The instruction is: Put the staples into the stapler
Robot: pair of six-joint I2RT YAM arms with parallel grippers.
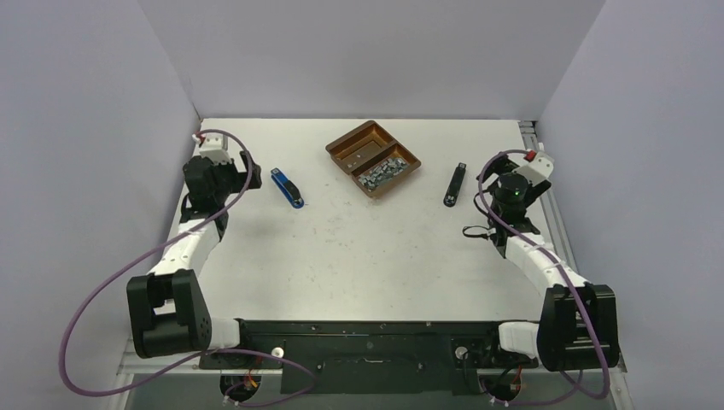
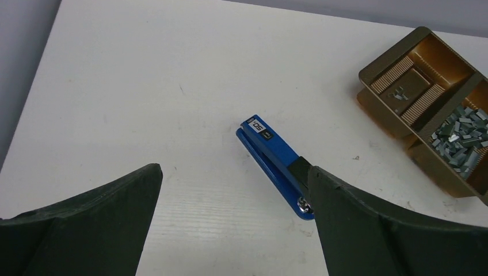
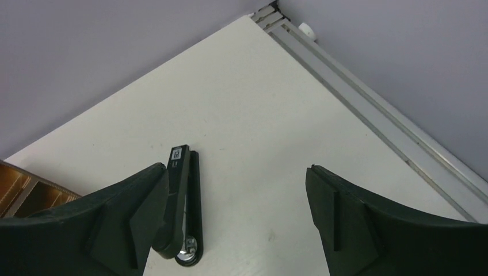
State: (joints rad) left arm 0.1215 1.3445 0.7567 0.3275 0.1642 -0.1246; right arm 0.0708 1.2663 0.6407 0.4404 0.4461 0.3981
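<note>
Blue stapler [image 2: 273,158] end hides behind a finger [image 2: 374,230]; the tray [image 2: 392,73] runs off frame

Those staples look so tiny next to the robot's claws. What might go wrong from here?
The staples lie in a loose heap in one tray compartment; the wide left gripper could grab several strips or drop one. Both the blue stapler and black stapler lie shut on the table, so either may slide when an arm tries opening it.

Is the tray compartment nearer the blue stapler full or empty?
Nearly empty: that compartment holds a stray bit; the staples lie in the other.
</note>
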